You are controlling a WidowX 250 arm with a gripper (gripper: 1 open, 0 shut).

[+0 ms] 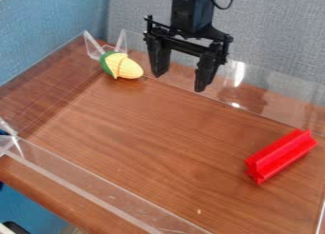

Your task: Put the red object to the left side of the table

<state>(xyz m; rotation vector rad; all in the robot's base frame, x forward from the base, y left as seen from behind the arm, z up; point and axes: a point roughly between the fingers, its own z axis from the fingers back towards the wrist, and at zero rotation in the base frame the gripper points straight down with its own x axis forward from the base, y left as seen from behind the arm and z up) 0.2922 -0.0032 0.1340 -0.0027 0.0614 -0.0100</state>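
- Jaws of the gripper (pixel 181 73) stand wide apart with nothing between them, hanging over the far edge of the table (pixel 152 143) at upper centre of the frame.
- Above the gripper, the arm runs out of the top edge, so only its lowest black part shows.
- At the frame's bottom and right, the table is cut off; its near right corner cannot be seen.
- Clear walls (pixel 76 185) around the table are hard to trace: mostly only their bright edges and glare show, and the far one behind the gripper nearly vanishes against the grey backdrop.
- Some small blue thing at the left edge, by the wall's corner, is too cropped to identify.
- Lying flat at the lower right of the frame, the red bar (pixel 279 155) is a long bright block, angled with its far end toward upper right, well apart from the gripper.
- Near the far wall at upper left, just beside the gripper's left finger in the frame, sits a yellow-green toy (pixel 122 66).
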